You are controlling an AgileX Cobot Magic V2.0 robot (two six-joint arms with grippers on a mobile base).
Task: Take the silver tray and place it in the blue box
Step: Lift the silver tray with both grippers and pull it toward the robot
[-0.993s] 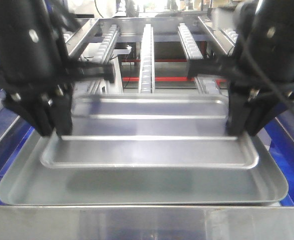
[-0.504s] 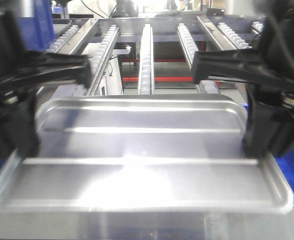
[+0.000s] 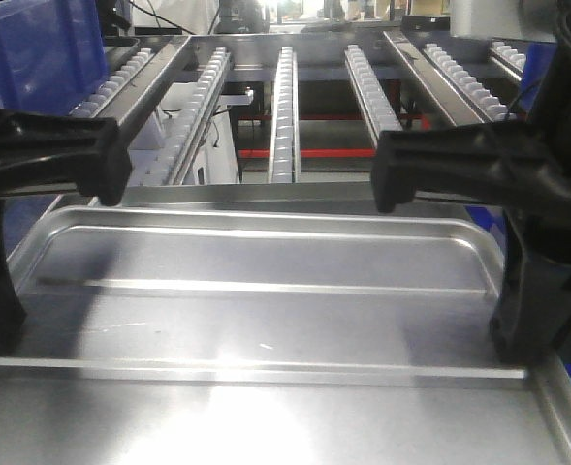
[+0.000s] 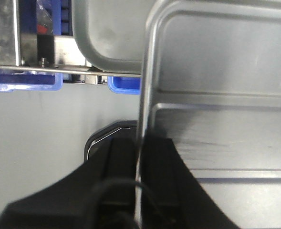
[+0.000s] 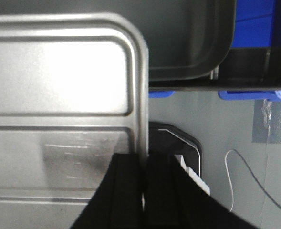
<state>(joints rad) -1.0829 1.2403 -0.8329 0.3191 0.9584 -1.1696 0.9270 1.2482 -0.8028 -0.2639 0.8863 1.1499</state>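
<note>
At each end, the shiny two-ridged silver tray [image 3: 266, 329] is clamped by left gripper [image 4: 140, 143] and right gripper [image 5: 144, 160].

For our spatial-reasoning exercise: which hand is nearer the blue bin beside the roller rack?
Left. The left hand clamps the silver tray's left rim, on the blue bin's side; the right hand clamps the opposite rim, across the tray.

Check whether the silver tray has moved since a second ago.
Yes. Against the fixed roller rails, the silver tray has come up and nearer the camera, now filling the lower frame.
</note>
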